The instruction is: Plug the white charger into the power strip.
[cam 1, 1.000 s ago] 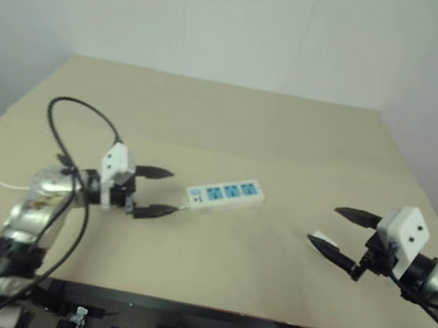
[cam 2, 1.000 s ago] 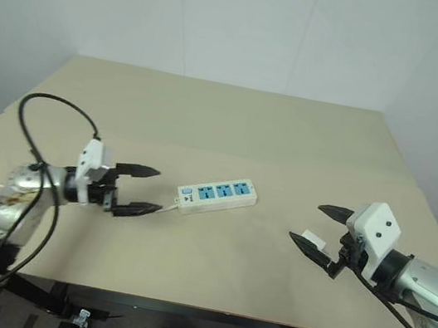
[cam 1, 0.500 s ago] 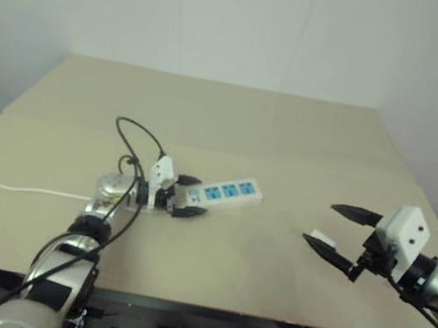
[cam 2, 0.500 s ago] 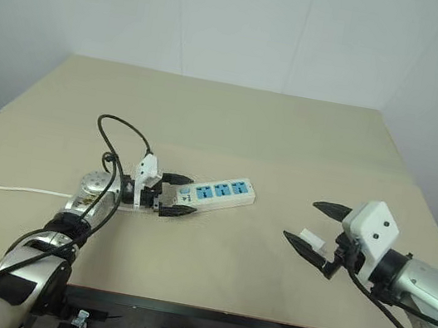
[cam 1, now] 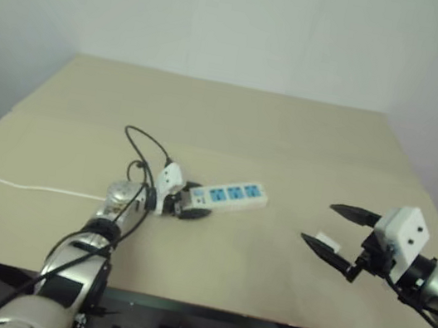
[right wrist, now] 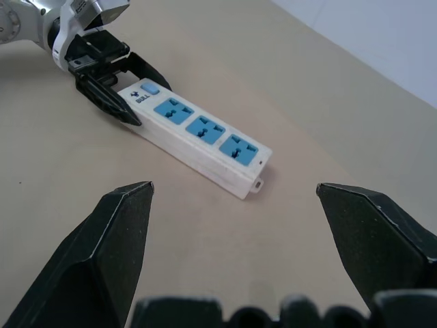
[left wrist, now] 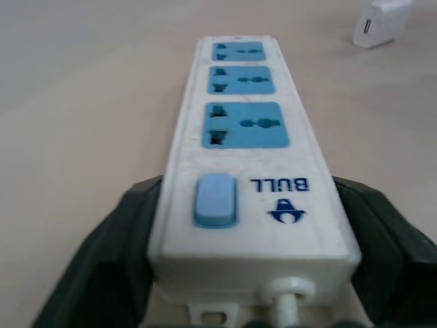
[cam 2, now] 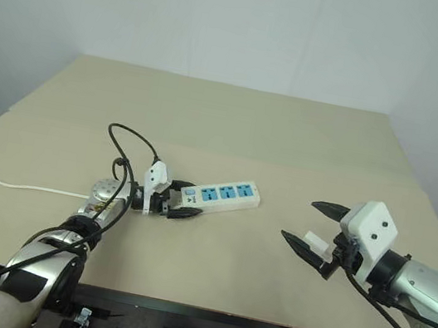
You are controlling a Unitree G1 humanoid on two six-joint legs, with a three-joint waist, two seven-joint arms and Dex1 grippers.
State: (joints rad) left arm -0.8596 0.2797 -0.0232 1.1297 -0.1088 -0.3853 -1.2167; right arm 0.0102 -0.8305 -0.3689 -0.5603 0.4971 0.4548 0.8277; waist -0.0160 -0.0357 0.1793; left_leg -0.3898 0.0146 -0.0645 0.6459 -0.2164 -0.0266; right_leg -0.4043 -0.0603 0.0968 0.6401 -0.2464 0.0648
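Within the last second the left gripper (cam 2: 180, 207) has swung in and clamped the switch end of the power strip (cam 2: 220, 195) at mid-worktop — the strip is now braced. The right gripper (cam 2: 312, 228) hovers wide open and empty over the white charger (cam 2: 317, 243), near right — still ungrasped.

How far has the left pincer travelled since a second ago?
Yes, it moved: the left pincer moved a short way rightward and now clamps the switch end of the power strip, which stayed put.
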